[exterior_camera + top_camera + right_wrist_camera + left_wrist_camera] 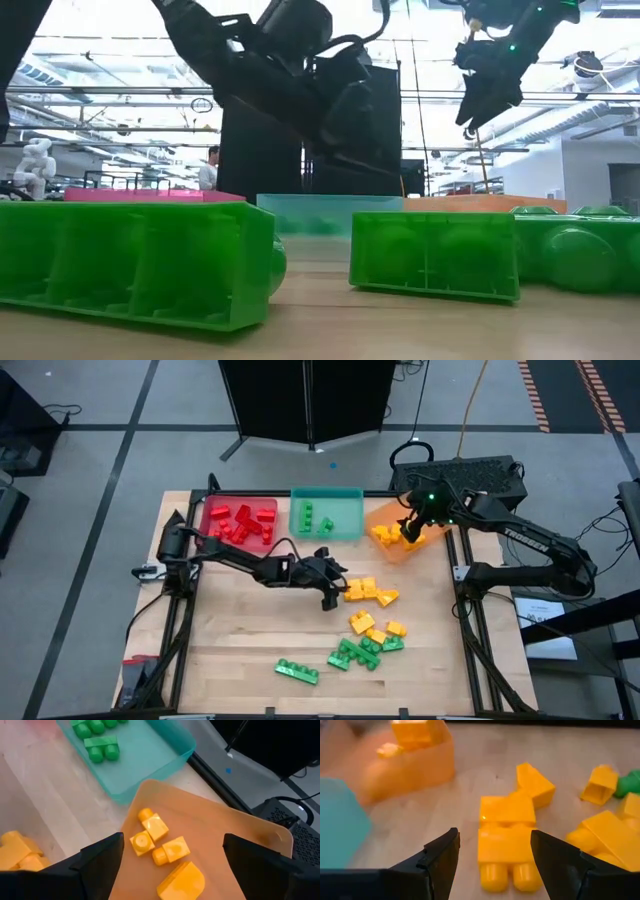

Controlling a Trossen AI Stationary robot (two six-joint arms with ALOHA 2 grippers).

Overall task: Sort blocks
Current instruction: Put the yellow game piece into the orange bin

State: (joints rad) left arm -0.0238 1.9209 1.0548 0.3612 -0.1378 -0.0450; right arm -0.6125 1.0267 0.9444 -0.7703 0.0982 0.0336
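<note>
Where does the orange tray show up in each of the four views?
High view: the orange tray sits at the table's far right, under the right gripper.
Low view: only its rim shows, as a thin orange band right of centre, behind the green blocks.
Left wrist view: blurred, upper left.
Right wrist view: fills the centre, yellow blocks inside.
Shared landmark: the teal tray beside it.

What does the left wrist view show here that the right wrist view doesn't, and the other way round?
Left wrist only: the open left gripper straddling a yellow block on the table, with more loose yellow blocks beyond it.
Right wrist only: the open right gripper above the orange tray, and green blocks in the teal tray.
Both: the orange tray, the teal tray and the wooden tabletop.
</note>
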